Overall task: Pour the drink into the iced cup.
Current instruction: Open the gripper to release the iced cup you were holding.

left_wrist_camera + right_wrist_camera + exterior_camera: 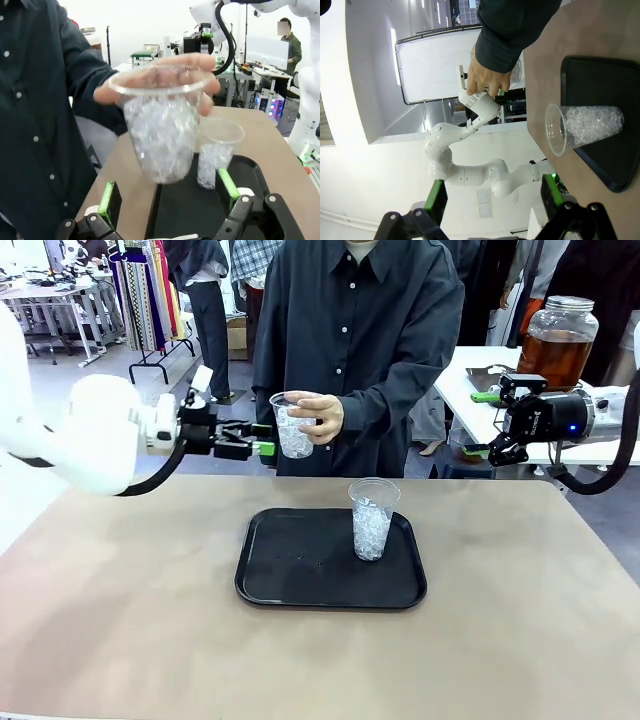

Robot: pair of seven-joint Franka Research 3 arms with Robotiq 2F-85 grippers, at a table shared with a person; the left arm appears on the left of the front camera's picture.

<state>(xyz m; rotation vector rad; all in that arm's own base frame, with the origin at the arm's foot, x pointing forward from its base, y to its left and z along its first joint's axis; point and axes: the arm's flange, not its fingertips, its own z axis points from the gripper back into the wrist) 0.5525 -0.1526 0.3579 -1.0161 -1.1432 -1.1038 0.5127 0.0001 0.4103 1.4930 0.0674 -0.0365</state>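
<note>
Now L claw (266,439) wide beside iced cup (293,437) in person's hand (322,417); R claw (480,424) wide, empty.

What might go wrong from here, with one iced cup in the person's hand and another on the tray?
1. The left gripper has its jaws open near the held cup, which only the person's hand grips. If the hand lets go, the cup may fall and scatter ice.
2. The second iced cup stands near the right rim of the black tray. An arm passing low might tip it.
</note>
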